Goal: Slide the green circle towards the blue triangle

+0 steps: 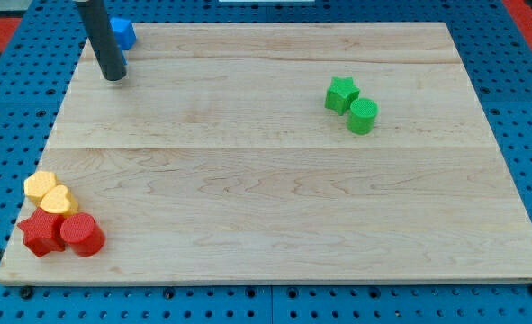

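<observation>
The green circle stands on the wooden board at the view's upper right, touching the green star just up and left of it. A blue block sits at the board's top left corner, partly hidden by my rod; its shape cannot be made out. My tip rests on the board just below that blue block, far to the left of the green circle.
At the view's bottom left corner a cluster sits together: two yellow blocks, a red star and a red cylinder. The board lies on a blue pegboard.
</observation>
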Controlling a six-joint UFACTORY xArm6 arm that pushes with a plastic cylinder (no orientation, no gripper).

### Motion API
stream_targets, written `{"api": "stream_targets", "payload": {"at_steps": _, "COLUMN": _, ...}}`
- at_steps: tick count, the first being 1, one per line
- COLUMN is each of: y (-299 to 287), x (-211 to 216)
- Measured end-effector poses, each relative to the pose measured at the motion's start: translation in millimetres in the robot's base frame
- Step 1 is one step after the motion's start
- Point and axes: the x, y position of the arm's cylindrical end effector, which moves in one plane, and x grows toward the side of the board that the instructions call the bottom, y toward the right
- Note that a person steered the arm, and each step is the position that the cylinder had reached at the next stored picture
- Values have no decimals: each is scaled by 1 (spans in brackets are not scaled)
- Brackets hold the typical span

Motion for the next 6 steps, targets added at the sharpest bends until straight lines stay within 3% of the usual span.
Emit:
{"api": "stream_targets", "payload": {"at_steps": 2, "y": -3, "x": -35}}
{"api": "stream_targets", "payload": {"at_steps": 3, "y": -3, "x": -32}}
{"api": "stream_targets", "payload": {"at_steps": 4, "y": 2, "x": 6}}
{"api": "stream_targets", "payload": {"at_steps": 5, "y": 55, "x": 73}}
{"api": "stream_targets", "payload": {"at_steps": 6, "y": 145, "x": 120}}
